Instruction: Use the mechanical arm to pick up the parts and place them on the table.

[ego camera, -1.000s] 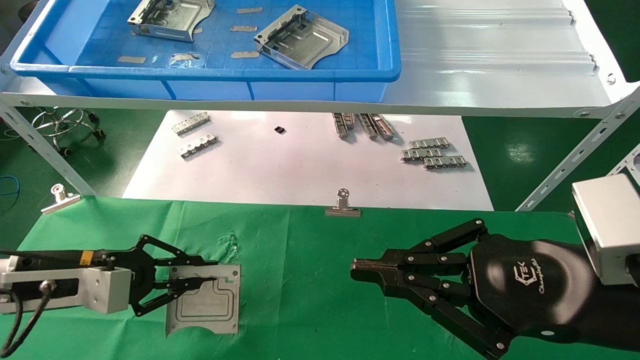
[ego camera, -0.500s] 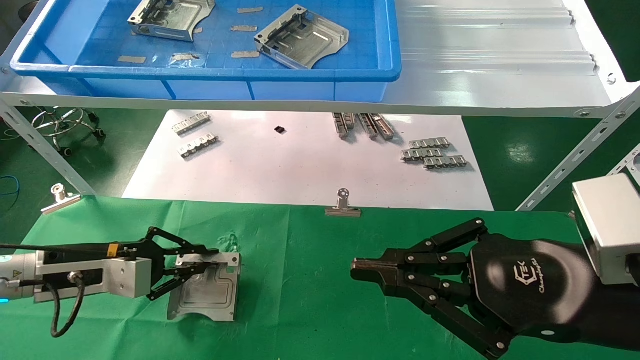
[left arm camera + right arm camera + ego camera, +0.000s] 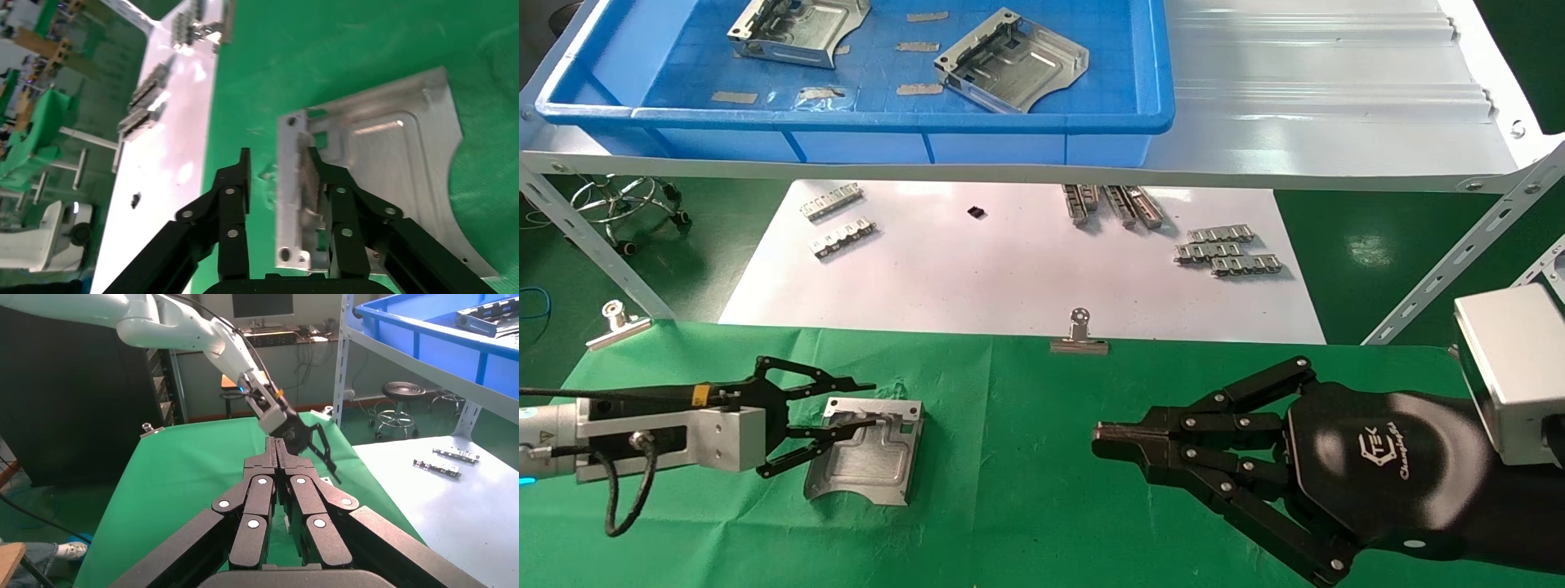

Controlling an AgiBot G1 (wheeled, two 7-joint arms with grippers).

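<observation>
One silver part (image 3: 870, 453) lies on the green-cloth table (image 3: 1026, 498) at the left front. My left gripper (image 3: 872, 404) is open at the part's far left edge; one finger is over the plate, the other is outside it above the cloth. In the left wrist view the gripper (image 3: 278, 162) straddles the raised side wall of the part (image 3: 392, 165) without closing on it. My right gripper (image 3: 1101, 437) is shut and empty, high over the cloth at the right, and shows in the right wrist view (image 3: 276, 444). Two more parts (image 3: 801, 28) (image 3: 1013, 61) lie in the blue bin (image 3: 846, 121).
The bin stands on a white shelf (image 3: 1336, 98) with angled steel legs (image 3: 584, 237). Below it a white sheet (image 3: 1009, 278) carries small toothed strips (image 3: 1228, 251). Binder clips (image 3: 1079, 336) (image 3: 617, 322) hold the cloth's far edge.
My left gripper's jaws have opened and let go of the part, which now rests on the cloth a little farther right. The right arm has not moved.
</observation>
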